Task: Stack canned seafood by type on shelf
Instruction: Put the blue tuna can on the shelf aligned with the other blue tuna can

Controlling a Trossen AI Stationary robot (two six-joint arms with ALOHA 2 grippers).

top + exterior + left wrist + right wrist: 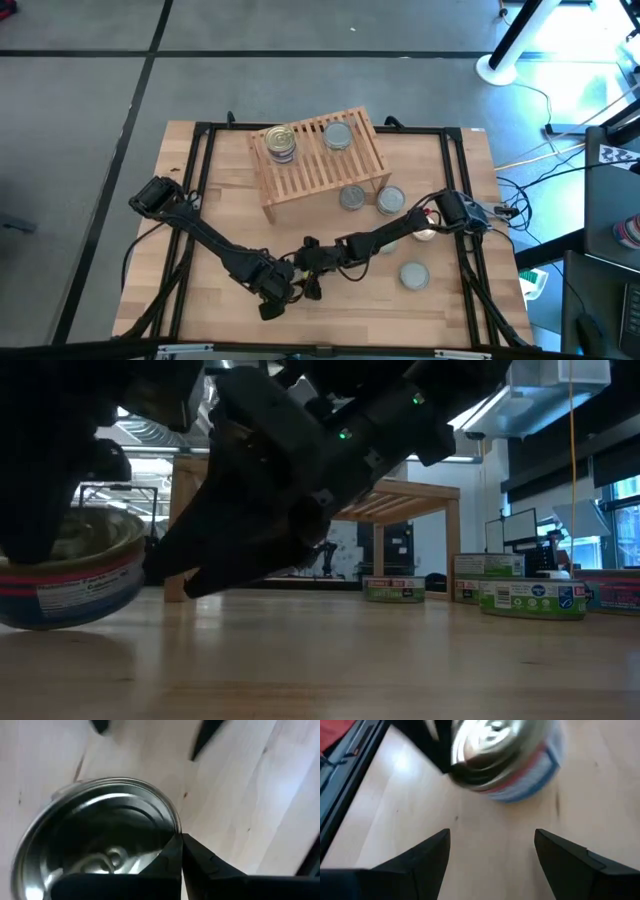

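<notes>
Tin with a red-and-blue label sits clamped by its rim in the left gripper near the table's front edge, far from the shelf. Such a thin hold could slip during the carry. Right gripper, fingers spread, waits beside it. The low and right wrist views show the tin tilted.

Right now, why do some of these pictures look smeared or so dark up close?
In the low view the arms fill the foreground as near-black shapes against bright ceiling lights, while the tin at the left edge is soft. In the right wrist view the red-and-blue tin is smeared. In the left wrist view the tin's shiny lid mirrors dark reflections.
</notes>
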